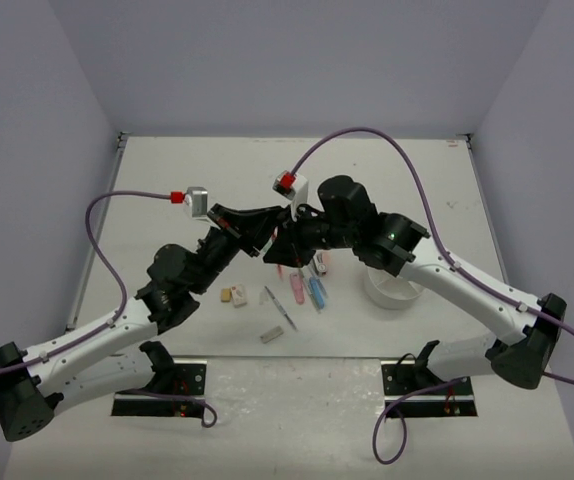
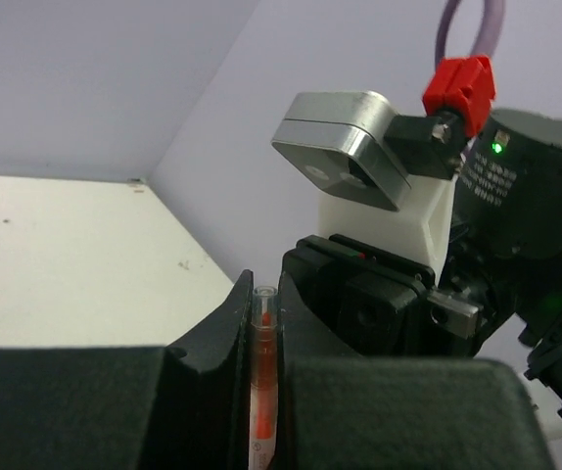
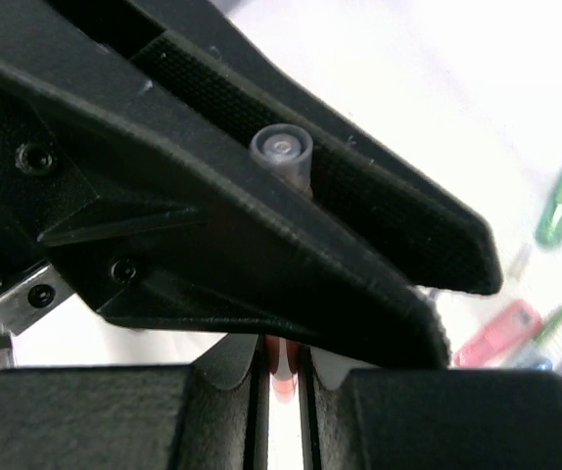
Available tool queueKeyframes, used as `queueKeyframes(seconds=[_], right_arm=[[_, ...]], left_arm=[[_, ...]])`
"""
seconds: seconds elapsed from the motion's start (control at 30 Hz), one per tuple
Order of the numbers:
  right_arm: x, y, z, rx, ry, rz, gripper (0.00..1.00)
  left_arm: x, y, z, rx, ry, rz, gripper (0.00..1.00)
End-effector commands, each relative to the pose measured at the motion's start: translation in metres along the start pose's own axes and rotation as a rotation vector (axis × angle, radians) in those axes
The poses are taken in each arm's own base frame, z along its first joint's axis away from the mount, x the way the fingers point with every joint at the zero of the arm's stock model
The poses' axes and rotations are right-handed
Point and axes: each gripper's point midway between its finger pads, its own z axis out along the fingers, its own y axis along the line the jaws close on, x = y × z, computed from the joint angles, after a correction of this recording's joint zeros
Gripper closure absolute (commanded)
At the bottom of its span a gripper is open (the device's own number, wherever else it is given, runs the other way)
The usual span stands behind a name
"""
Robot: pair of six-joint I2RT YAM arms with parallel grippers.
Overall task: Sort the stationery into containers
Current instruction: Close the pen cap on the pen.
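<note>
Clear-capped red pen (image 2: 262,392) aloft, pastel pieces (image 1: 316,292) lying scattered, round white organizer (image 1: 392,297) beside them.

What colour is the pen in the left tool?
The pen is clear with red inside; left wrist view shows it best.

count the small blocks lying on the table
3: a tan block and a white block side by side left of centre, and a grey block apart, nearer and to their right. Others may be hidden.

Stationery (image 1: 316,292), white organizer (image 1: 392,295) on table (image 1: 167,180)
</note>
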Motion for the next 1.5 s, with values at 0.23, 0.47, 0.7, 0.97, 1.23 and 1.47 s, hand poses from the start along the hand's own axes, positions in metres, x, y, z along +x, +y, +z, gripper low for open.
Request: queueKeyframes(seconds=[0.23,0.47,0.7,0.97,1.23,1.47], right_arm=[[-0.078,0.049,-0.038,-0.174,-0.550,-0.228,1.00],[-0.071,0.040,-0.030,-0.140,-0.515,-0.210,1.00],[-0.063,0.034,-0.020,-0.125,-0.447,-0.182,1.00],[-0.045,0.030,-0.008,-0.126,-0.346,-0.139,1.00],[-0.030,0.029,-0.003,-0.135,-0.274,-0.116,1.00],[-0.020,0.025,0.002,-0.130,-0.241,-0.106,1.00]], left_arm=[[0.007,-0.026,-0.006,-0.120,0.279,0.144,0.52],[-0.013,-0.038,0.003,-0.113,0.230,0.126,0.26],[-0.033,-0.054,0.006,-0.094,0.219,0.158,0.21],[-0.049,-0.055,0.003,-0.105,0.172,0.178,0.24],[-0.062,-0.040,0.005,-0.206,0.141,0.225,0.34],[-0.066,-0.034,0.008,-0.236,0.128,0.246,0.38]])
